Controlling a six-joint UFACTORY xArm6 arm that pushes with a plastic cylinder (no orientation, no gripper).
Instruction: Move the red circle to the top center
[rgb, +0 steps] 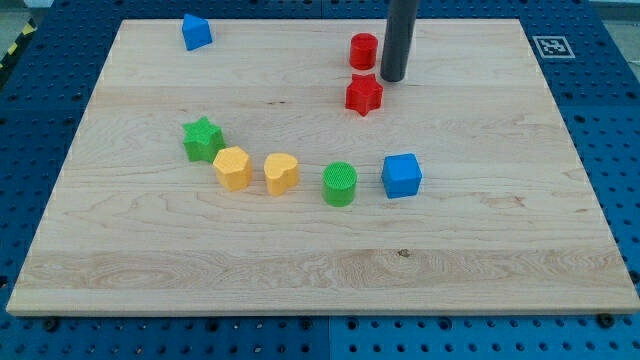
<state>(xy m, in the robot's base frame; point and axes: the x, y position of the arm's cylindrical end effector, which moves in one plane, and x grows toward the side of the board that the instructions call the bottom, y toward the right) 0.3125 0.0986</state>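
1. Camera view recorded eight blocks on the tabletop (480, 250): two red, two blue, two green, two yellow.
2. Red: one red circle (363, 50) near the view's top, slightly right of centre; one red star (364, 94) just below it, apart from it.
3. Blue: one blue house-shaped block (196, 32) at the view's top left; one blue cube (401, 175) right of centre.
4. Green: one green star (203, 139) left of centre; one green circle (340, 184) just left of the blue cube.
5. Yellow: one yellow hexagon (232, 167) and one yellow heart (281, 173), side by side between the green star and green circle.
6. These five lower blocks formed a shallow arc across the middle.
7. Tool: a plain dark rod with no jaws, so it held nothing. My tip (392, 78) sat just right of the red circle and just above-right of the red star; contact with either could not be determined.
8. Surface: pale wood-grain board. It rested on a blue perforated bench (600, 120). A black-and-white marker (550, 46) sat by the board's top right corner.
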